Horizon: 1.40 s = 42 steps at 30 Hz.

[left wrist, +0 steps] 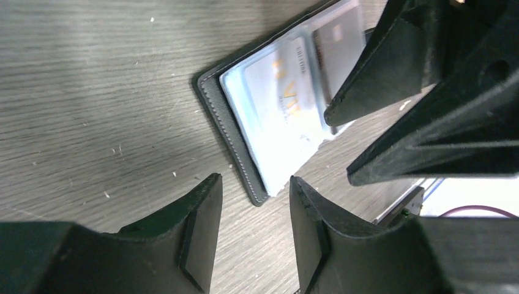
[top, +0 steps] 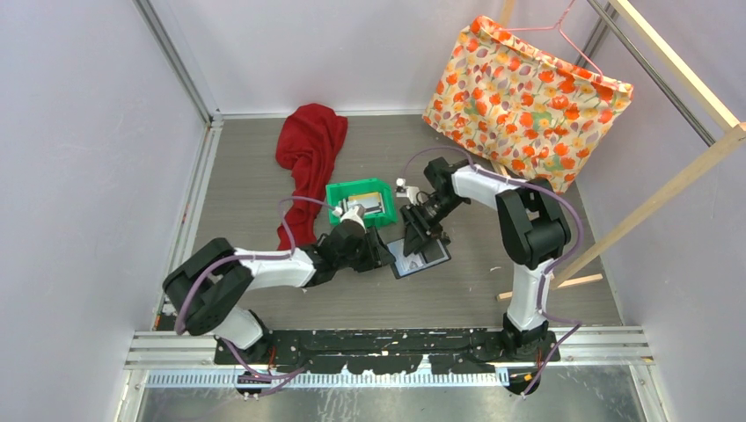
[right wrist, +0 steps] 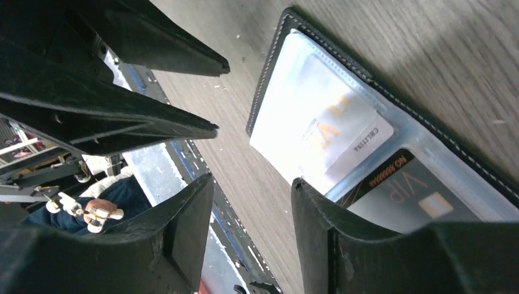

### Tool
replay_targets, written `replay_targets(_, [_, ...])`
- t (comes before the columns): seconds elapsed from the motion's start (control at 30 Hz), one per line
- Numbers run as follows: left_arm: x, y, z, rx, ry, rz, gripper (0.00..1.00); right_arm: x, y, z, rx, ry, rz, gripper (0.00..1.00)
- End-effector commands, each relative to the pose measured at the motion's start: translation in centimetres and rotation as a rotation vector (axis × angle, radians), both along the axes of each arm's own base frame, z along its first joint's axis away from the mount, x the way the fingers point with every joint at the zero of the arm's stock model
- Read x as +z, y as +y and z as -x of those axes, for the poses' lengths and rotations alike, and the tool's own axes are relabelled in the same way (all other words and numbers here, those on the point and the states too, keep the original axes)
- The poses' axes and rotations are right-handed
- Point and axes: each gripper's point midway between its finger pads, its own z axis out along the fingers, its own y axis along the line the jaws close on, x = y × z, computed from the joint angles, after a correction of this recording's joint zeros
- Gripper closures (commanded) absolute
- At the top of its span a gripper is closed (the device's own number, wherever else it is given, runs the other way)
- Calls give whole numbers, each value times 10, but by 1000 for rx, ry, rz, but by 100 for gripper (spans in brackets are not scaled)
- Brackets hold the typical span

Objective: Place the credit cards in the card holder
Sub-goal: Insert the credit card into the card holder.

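Left wrist: card holder [left wrist: 275, 104] lies open, corner just beyond jaws.
L gripper [left wrist: 254, 179], R gripper [right wrist: 252, 180] both released, empty.

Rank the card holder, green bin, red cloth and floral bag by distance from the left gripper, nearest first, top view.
1. card holder, right beside the left gripper
2. green bin, just behind
3. red cloth, back left
4. floral bag, far back right
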Motion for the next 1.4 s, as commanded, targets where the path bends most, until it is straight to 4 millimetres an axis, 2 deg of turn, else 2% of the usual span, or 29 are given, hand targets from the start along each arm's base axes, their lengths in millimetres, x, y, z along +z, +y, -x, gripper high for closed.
replay_targets(0.0, [45, 8, -14, 26, -163, 47, 53, 47, -2, -10, 30, -129, -160, 47])
replay_targets(0.07, [55, 15, -15, 34, -209, 50, 50, 37, -5, -16, -11, -137, -115, 54])
replay_targets(0.2, [76, 25, -20, 60, -301, 56, 44, 12, -8, -25, -69, -102, -20, 78])
replay_targets(0.27, [81, 29, -22, 84, -320, 71, 35, 2, -11, -30, -88, -111, 31, 86])
replay_targets(0.33, [83, 30, -24, 115, -322, 104, 26, -6, -13, -34, -96, -126, 76, 89])
replay_targets(0.5, [80, 24, -21, 93, -298, 155, 28, -22, -19, -37, -99, -150, 168, 93])
replay_targets(0.77, [68, -1, -19, 19, -248, 201, 29, -40, -22, -34, -79, -137, 246, 93])
replay_targets(0.9, [55, -15, -15, -27, -198, 223, 29, -44, -22, -32, -68, -124, 258, 92])
replay_targets(1.1, [50, -26, -17, -54, -175, 234, 31, -46, -19, -28, -62, -93, 250, 90])
replay_targets(1.2, [49, -30, -17, -64, -167, 238, 33, -37, -13, -24, -43, -67, 198, 86])
replay_targets(1.37, [49, -28, -16, -62, -167, 246, 36, 0, -5, -20, 0, -127, 54, 62])
